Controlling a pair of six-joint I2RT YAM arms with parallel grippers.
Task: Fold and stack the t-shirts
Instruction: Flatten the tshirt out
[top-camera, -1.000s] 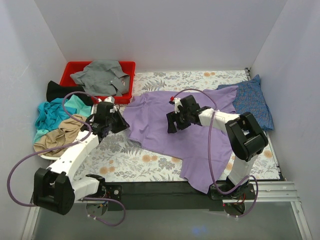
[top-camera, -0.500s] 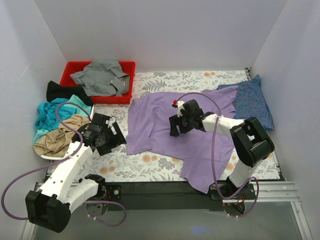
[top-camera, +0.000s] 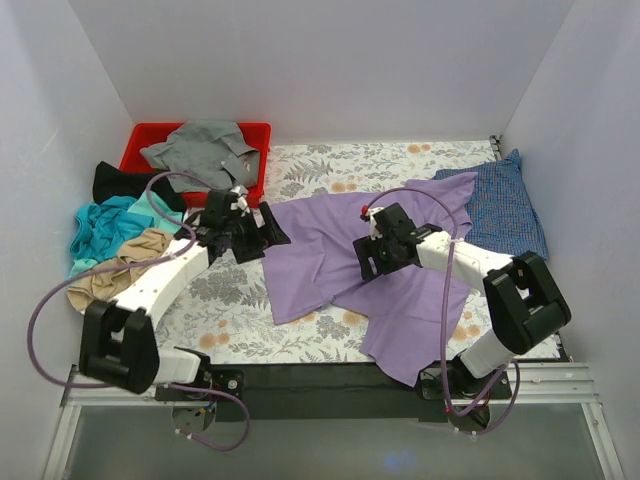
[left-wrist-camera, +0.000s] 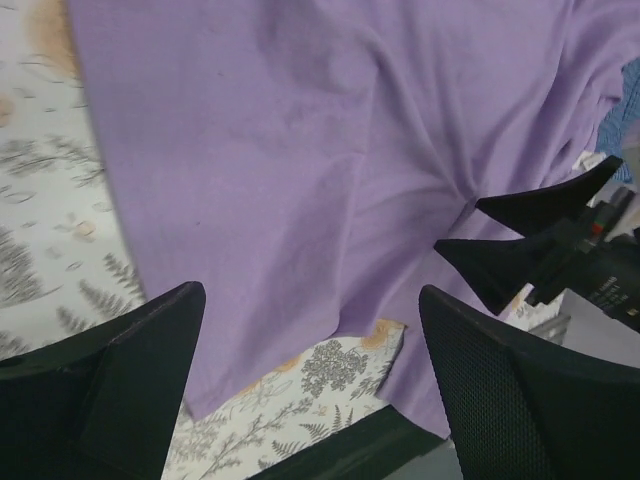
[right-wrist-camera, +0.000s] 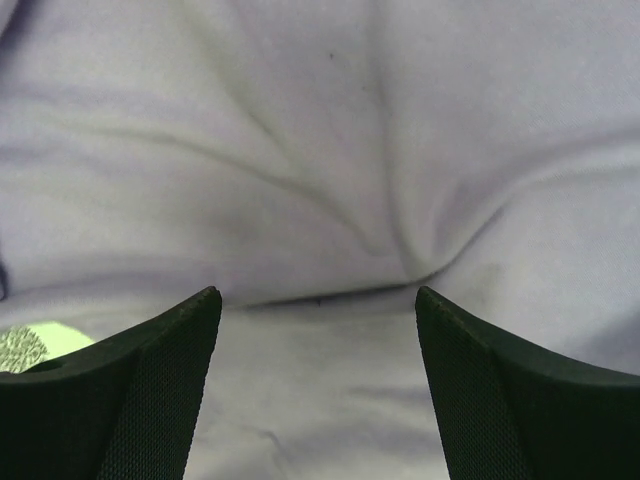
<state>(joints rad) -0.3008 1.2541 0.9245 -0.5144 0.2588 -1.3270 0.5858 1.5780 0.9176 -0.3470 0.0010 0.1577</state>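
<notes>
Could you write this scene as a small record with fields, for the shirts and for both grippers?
lavender t-shirt: spread, wrinkled, on the floral table cover
left gripper: open, empty, at that shirt's left edge
right gripper: open, empty, above its middle
blue checked t-shirt: at the table's right edge
grey t-shirt: in the red bin
black t-shirt, teal t-shirt, tan t-shirt: heaped at the left edge

The lavender-purple t-shirt (top-camera: 320, 262) lies rumpled and partly folded over mid-table, reaching the near edge, with the blue checked t-shirt (top-camera: 505, 205) bunched just beside its far right sleeve, the grey t-shirt (top-camera: 200, 150) heaped in the red bin (top-camera: 258, 138), and the black t-shirt (top-camera: 118, 181), teal t-shirt (top-camera: 103, 226) and tan t-shirt (top-camera: 108, 277) piled at the left.
</notes>
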